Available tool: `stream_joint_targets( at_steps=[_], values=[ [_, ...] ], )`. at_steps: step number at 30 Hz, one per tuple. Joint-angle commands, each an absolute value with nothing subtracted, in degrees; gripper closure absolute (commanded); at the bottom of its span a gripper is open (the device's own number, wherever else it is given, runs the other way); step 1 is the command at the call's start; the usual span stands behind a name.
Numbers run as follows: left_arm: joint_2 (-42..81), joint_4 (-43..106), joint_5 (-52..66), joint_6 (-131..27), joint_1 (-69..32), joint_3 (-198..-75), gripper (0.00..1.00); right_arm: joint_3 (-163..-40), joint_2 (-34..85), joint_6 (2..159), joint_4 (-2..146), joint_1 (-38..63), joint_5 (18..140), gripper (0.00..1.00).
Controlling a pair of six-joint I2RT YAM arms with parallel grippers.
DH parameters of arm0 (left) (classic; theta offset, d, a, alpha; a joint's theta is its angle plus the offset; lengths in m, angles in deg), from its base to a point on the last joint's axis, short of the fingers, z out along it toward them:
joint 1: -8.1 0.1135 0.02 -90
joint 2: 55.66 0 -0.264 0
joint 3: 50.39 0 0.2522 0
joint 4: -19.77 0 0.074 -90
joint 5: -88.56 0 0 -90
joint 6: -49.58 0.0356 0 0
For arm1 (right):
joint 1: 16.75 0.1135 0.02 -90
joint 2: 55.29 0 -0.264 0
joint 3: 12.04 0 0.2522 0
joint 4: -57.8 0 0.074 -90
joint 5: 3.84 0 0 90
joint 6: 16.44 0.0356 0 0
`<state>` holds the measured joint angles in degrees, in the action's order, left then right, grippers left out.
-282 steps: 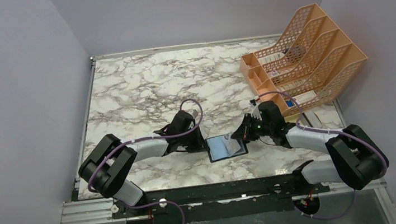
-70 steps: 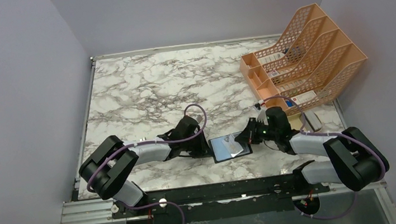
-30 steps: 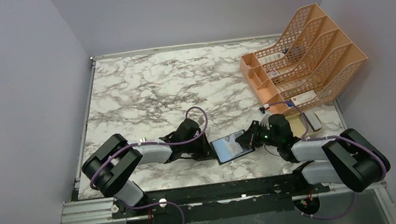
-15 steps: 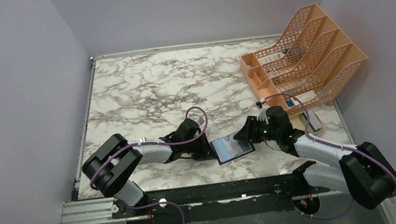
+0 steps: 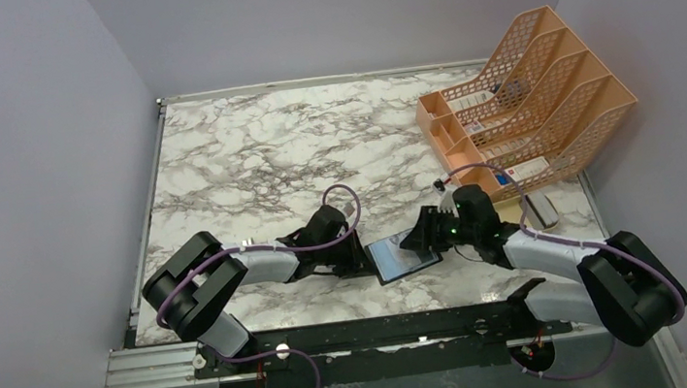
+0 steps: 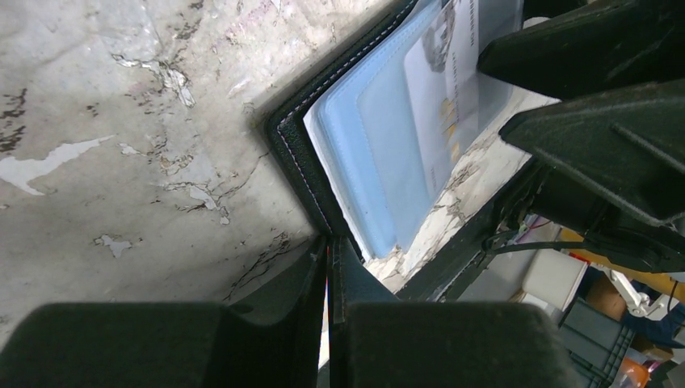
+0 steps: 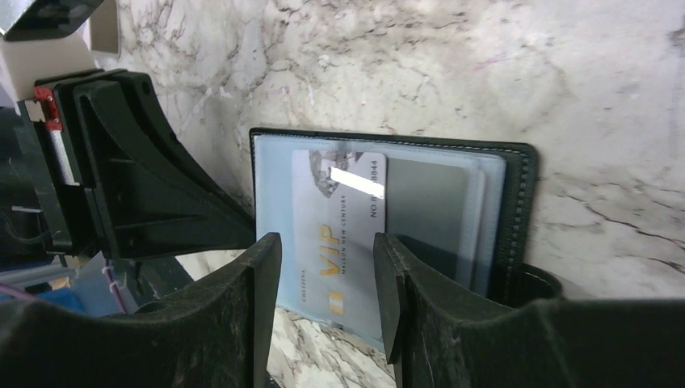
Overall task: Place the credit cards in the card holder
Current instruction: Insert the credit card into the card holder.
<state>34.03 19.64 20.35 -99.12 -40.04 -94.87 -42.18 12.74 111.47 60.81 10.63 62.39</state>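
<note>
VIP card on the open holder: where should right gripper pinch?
The VIP card's short end nearest the right gripper, coming low from that side. It lies flat on the card holder's sleeves, so only that end by the open edge looks pinchable; the left gripper clamps the cover.

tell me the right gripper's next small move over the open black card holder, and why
Probably move the right gripper left, staying over the holder: its jaws stand open either side of the pale grey VIP card, which lies flat in the black folding card holder, whose edge the left gripper pinches.
</note>
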Motion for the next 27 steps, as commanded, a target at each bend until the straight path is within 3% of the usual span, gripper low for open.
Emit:
stream_joint_targets(
  at_steps=[1, 13, 23, 27],
  values=[
    [33.0, 20.6, 18.6, -97.5, -40.0, -95.9, 0.92, -41.7, 15.2, 112.8, 59.3, 13.5, 61.3, 0.53],
    [32.6, 23.8, 17.4, -94.8, -37.8, -97.4, 0.92, -42.9, 18.9, 116.1, 52.3, 18.0, 60.8, 0.54],
    [28.8, 27.8, 17.6, -91.7, -31.9, -98.4, 0.91, -47.5, 19.4, 114.4, 56.2, 18.5, 59.9, 0.56],
    [26.3, 29.3, 17.4, -90.6, -31.4, -99.1, 0.78, -51.6, 16.4, 114.8, 66.5, 18.5, 65.9, 0.56]
  ],
)
